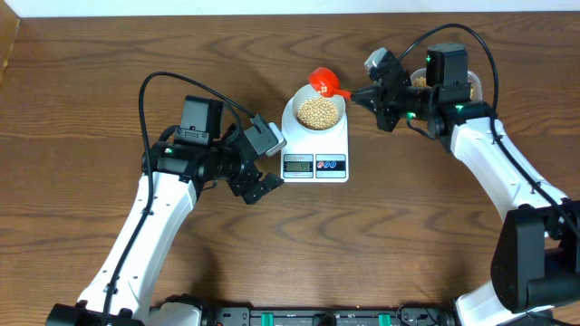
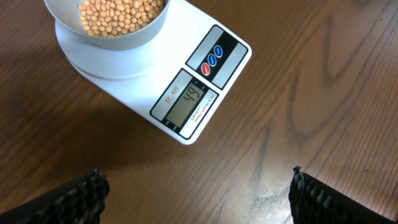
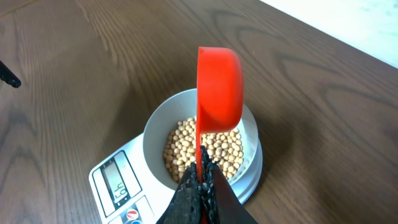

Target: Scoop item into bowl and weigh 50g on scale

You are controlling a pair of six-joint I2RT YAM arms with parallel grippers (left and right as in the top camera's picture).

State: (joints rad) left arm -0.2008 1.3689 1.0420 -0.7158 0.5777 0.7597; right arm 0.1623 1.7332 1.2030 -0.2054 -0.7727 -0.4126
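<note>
The white bowl (image 1: 296, 107) stands on the scale (image 1: 337, 136) and holds a heap of beige beans (image 1: 319, 111). My right gripper (image 1: 364, 94) is shut on the handle of a red scoop (image 1: 323, 81), which hangs over the bowl's far rim. In the right wrist view the scoop (image 3: 219, 93) is turned on its side above the beans (image 3: 186, 146), with the gripper (image 3: 202, 173) clamped on the thin handle. My left gripper (image 1: 260, 186) is open and empty just left of the scale's display end. In the left wrist view the display (image 2: 189, 102) reads 49, and the gripper (image 2: 198, 186) stands wide over bare wood.
Behind the right wrist stands another container of beans (image 1: 420, 80). The wooden table (image 1: 91, 91) ends at a pale strip along the far edge. Cables loop above both arms.
</note>
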